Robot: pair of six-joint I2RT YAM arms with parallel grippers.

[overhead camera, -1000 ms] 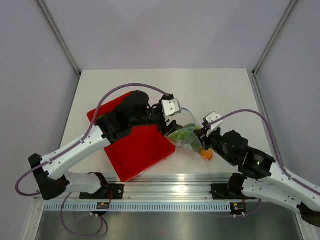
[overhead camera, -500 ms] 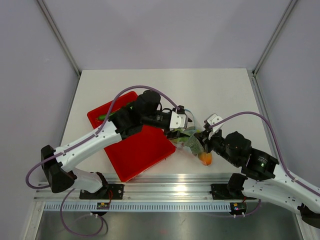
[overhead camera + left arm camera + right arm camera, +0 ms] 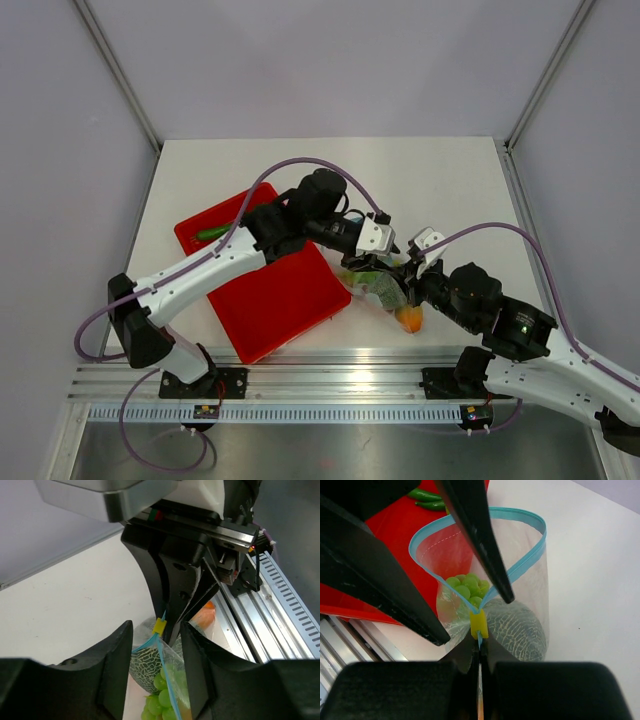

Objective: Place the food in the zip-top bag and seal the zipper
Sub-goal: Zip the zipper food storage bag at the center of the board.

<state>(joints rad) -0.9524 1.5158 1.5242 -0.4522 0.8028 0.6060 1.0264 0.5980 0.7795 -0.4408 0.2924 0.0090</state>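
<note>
The left arm is being stretched toward the desk's near edge, its left gripper being closed. The right gripper is being clamped tight.

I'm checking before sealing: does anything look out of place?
Yes: two green chili peppers lie on the red tray, outside the zip-top bag, while the right gripper pinches the zipper beside its yellow slider.

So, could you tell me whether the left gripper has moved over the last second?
Yes. The left gripper has swung to the right, farther from the red tray and over the bag.
</note>
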